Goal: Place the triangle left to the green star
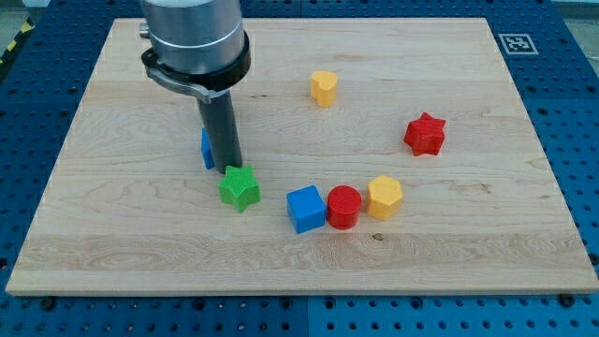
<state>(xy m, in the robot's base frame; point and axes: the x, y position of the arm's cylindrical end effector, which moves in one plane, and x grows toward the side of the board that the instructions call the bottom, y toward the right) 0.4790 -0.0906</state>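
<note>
Triangle first: a blue block (206,148) sits left of centre on the wooden board (112,234), and only a thin slice of it peeks out from behind the dark rod, so its shape cannot really be confirmed from here. The rod drops straight down from the big grey arm housing (192,37) at the view's top, and the tip (227,167) comes down right beside that blue piece, on its right, apparently pressed against it. No claw on this arm, just the plain rod, so nothing opens, nothing closes, nothing is held.

Just below the tip, and a touch to the right, sits the green star (240,187), very close to the rod's end; whether the two touch cannot be made out. The blue piece is up and to the left of the star, near it but apart.

Over to the right, a tight little row: a blue cube (305,208), a red cylinder (343,207) and a yellow hexagonal block (385,197), side by side and touching or nearly so. Further right and higher, well apart, a red star (425,134) stands alone. Near the top centre, a small yellow block (324,88) stands by itself. Just right of the board's top right corner, on the blue surface, there is a black-and-white marker tag (515,43).
</note>
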